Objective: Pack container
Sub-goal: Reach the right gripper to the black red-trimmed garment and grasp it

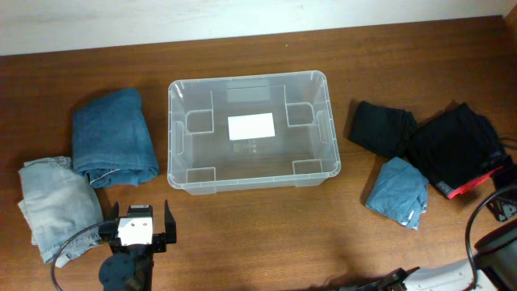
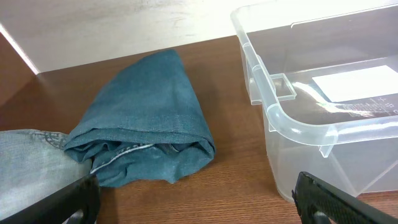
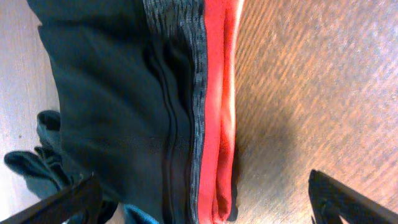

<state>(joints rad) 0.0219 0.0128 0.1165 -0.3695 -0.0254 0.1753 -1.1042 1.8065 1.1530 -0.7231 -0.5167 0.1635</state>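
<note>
The container (image 1: pixel 172 137), a clear plastic bin, is being seen upright and open-topped at the middle of the wooden worktop (image 1: pixel 266 234). Nothing but a white label (image 1: pixel 251 126) is being seen on its base. At 9 o'clock from it, just beside its wall, a folded mid-blue denim garment (image 1: pixel 113 136) is being shown. Pale folded jeans (image 1: pixel 52 206) are being pressed against that garment at 8 o'clock. At 3 o'clock a folded black garment (image 1: pixel 381 128) is being seen, apart from the bin. A small folded blue denim piece (image 1: pixel 397 190) is being shown at 4 o'clock. Farther out toward 3 o'clock, a black garment with a red band (image 1: pixel 452 149) is being touched by both.

The left gripper (image 1: pixel 141 212) is being held at 7 o'clock from the bin, its jaws spread and empty. In the right wrist view, the right gripper (image 3: pixel 205 205) is being held close over the red-banded garment, jaws spread wide.
</note>
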